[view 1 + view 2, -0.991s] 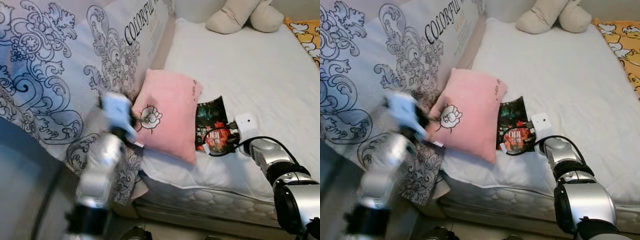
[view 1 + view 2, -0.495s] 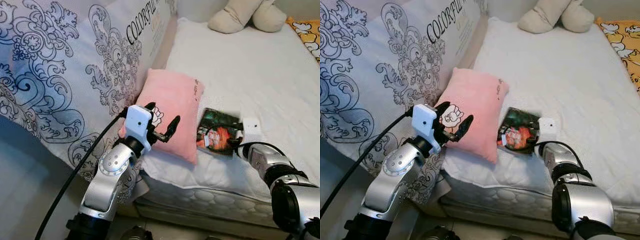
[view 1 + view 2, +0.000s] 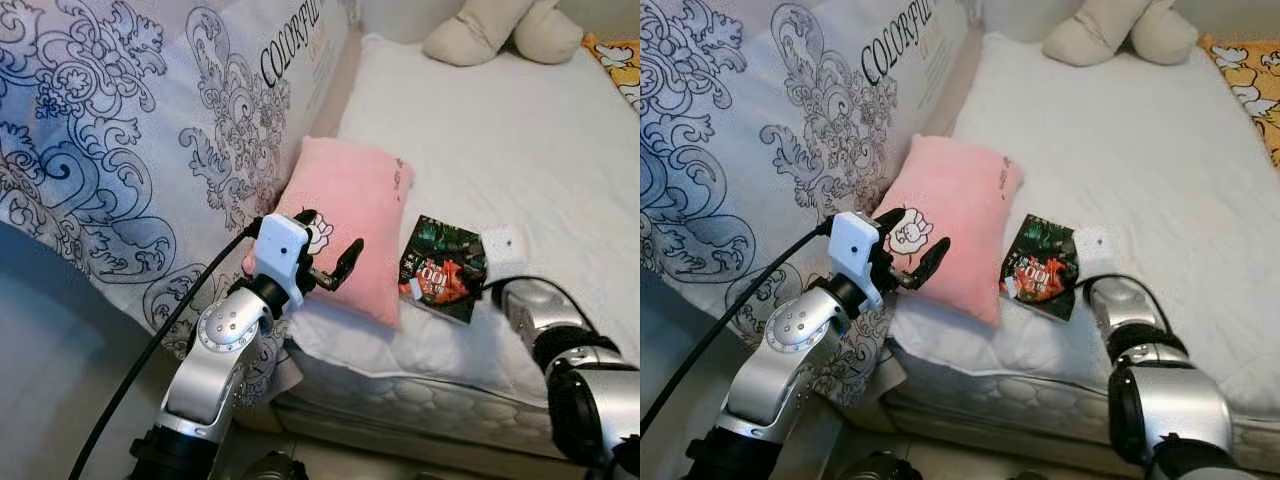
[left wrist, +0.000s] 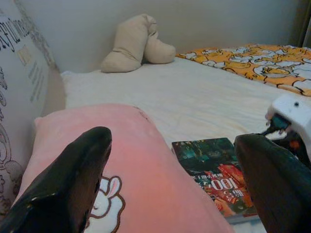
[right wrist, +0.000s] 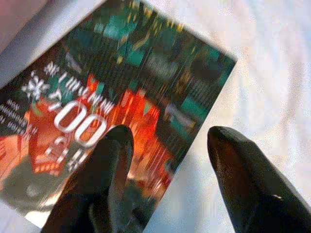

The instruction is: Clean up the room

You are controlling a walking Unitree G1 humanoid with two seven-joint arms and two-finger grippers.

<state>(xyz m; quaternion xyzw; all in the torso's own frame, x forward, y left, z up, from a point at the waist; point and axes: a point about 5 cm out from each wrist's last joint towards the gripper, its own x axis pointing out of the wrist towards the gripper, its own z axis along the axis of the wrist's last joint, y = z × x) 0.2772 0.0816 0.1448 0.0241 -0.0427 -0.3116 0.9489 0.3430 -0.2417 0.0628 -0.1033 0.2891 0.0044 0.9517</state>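
Note:
A pink pillow [image 3: 350, 220] with a rabbit print lies on the white bed [image 3: 500, 140]. My left gripper [image 3: 330, 232] is open in front of it, both fingers pointing toward the pillow. A dark book [image 3: 442, 268] with white lettering lies flat on the sheet just right of the pillow. My right gripper [image 5: 169, 133] is open low over the book's [image 5: 121, 87] right edge. One of its fingers [image 5: 109, 165] hangs over the cover and the other over the sheet.
A large grey-patterned duvet [image 3: 150, 130] slopes along the bed's left side. A beige plush cushion [image 3: 500, 30] and an orange printed blanket [image 3: 620, 60] lie at the far end. The mattress edge [image 3: 400, 410] runs below the pillow.
The book was tilted up beside the pillow and now lies flat, a little farther right. My left arm has swung up to the front of the pillow and its gripper has settled there.

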